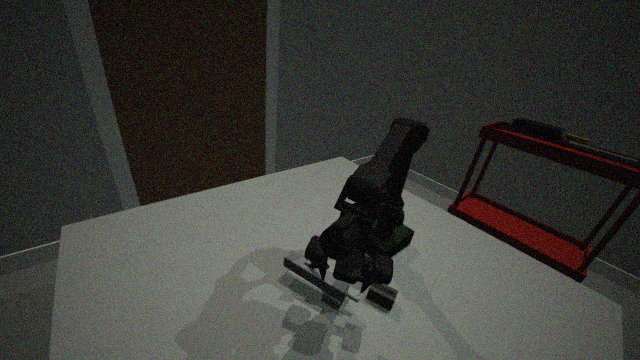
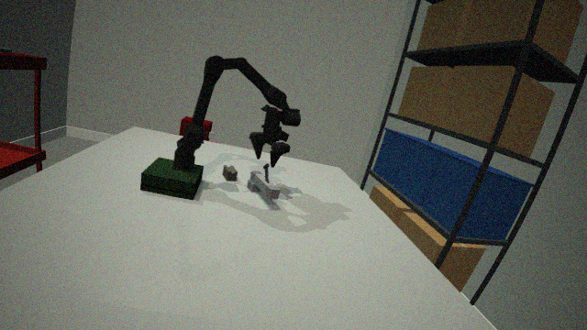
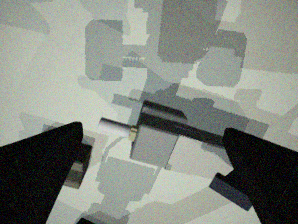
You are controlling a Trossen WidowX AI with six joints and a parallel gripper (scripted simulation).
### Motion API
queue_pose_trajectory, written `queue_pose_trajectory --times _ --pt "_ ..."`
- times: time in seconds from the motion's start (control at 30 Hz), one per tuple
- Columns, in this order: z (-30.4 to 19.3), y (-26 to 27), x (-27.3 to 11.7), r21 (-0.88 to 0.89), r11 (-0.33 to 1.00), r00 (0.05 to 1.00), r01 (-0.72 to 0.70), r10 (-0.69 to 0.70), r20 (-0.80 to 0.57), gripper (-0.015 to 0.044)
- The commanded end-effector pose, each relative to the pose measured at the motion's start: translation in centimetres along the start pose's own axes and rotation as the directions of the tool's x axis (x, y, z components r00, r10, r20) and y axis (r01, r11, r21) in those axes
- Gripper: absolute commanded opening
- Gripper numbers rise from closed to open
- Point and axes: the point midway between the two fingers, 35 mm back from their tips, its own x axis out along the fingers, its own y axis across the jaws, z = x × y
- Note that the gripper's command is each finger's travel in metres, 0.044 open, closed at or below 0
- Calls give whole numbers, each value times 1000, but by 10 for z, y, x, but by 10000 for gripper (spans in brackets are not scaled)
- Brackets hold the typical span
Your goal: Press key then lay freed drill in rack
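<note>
The drill (image 1: pixel 353 298) (image 3: pixel 115 126) projects as a short, pale, straight cylinder from the end of the block (image 1: pixel 312 283) (image 2: pixel 263 184) (image 3: pixel 155 142), which rests on the worktop (image 1: pixel 175 225) (image 2: pixel 138 252) (image 3: pixel 20 80). A narrow brass-coloured band marks the point where it leaves the end face. Its inserted length is hidden.

The gripper (image 1: pixel 344 284) (image 2: pixel 266 161) (image 3: pixel 154 132) hangs above the block with its fingers wide apart and nothing between them.

Handling: treat the drill as light, rigid and smooth. Its round surface offers little grip and probably rolls or slips under an off-centre squeeze. Take hold of the exposed shank, close to the band, with the pads square to its axis. Withdraw it straight along that axis; a sideways load risks binding it in the bore or dragging the block.

The key (image 2: pixel 266 173) is a slim, dark part standing at the block. It appears stiff and narrow; apply force downward only. Whether it is fully pressed cannot be told. If the drill resists, check the key before pulling harder.

The block is long, straight-edged and grey, with flat faces and a matt appearance. The rack (image 1: pixel 382 296) (image 2: pixel 229 173) (image 3: pixel 75 172) is a shorter, darker block beside the drill's exposed end. Its upper profile in the exterior view appears notched, which should help stop a round shank from rolling. Lower the drill level into it.
</note>
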Motion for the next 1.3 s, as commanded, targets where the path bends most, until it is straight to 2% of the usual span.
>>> queue_pose_trajectory --times 0.0,0.13,0.2,0.9,1.27 --pt "-14 40 32 -822 568 999 -52 19 -50 440" --pt "-18 50 39 -955 288 998 -66 21 -62 440" --pt "-19 52 40 -968 241 998 -67 22 -64 440" --pt "-19 52 40 -968 241 998 -67 22 -64 440" --pt "-19 48 55 -968 241 998 -67 21 -64 440"
